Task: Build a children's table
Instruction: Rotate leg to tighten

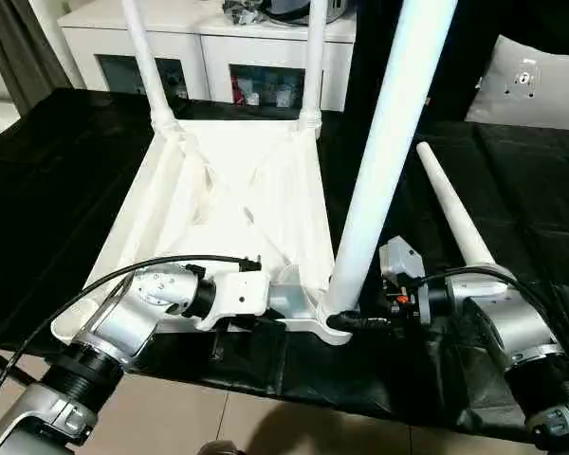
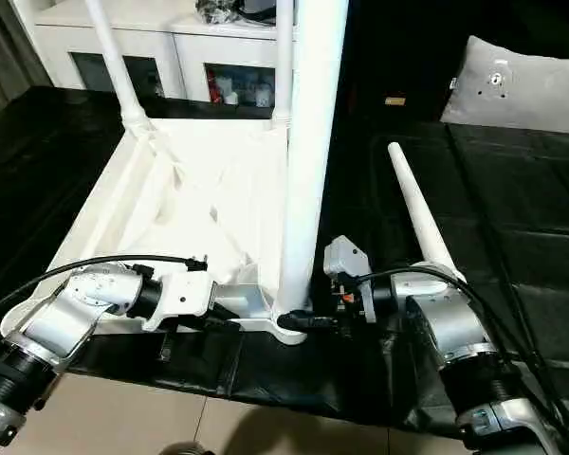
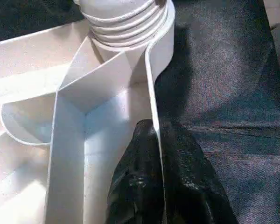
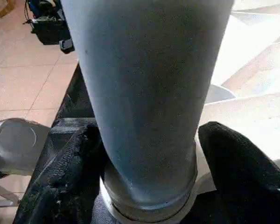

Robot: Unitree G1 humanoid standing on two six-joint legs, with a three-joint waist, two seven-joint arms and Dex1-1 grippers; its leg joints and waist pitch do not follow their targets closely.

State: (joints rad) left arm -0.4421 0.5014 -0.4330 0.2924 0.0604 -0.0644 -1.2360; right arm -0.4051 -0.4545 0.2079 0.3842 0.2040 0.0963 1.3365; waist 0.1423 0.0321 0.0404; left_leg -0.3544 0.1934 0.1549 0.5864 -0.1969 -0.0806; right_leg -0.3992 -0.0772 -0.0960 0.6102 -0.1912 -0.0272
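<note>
Through my left eye, I am looking down at the children's table top (image 1: pixel 229 204) lying upside down on the black-covered desk (image 1: pixel 57 171), ribbed underside facing up, with its near edge at the desk's near edge. Two legs are standing upright in the far corner sockets, the far-left leg (image 1: pixel 144 57) and the far-right leg (image 1: pixel 314 57), in front of a white cabinet (image 1: pixel 209 52) with glass doors. A third, near-right leg (image 1: pixel 389 142) is rising from the near-right corner socket (image 1: pixel 330 318), and my right pincer (image 1: pixel 358 321) is reaching in at its base. My left pincer (image 1: pixel 266 324) is sitting at the near rim of the top, beside that same corner. A fourth loose leg (image 1: pixel 453 213) is lying on the desk to the right of the top, its thick end near my right forearm. Through my right eye, the same layout is showing, with a grey cushion (image 2: pixel 522 85) resting at the far right. In my left wrist view, my left pincer is clenching the thin upright rim wall (image 3: pixel 154 93) of the top, one black finger (image 3: pixel 135 182) on each side of it, with the threaded foot of the near-right leg just beyond. In my right wrist view, my right pincer is grasping the near-right leg just above its socket, fingers (image 4: pixel 65 182) pressing on either side of the shaft.
</note>
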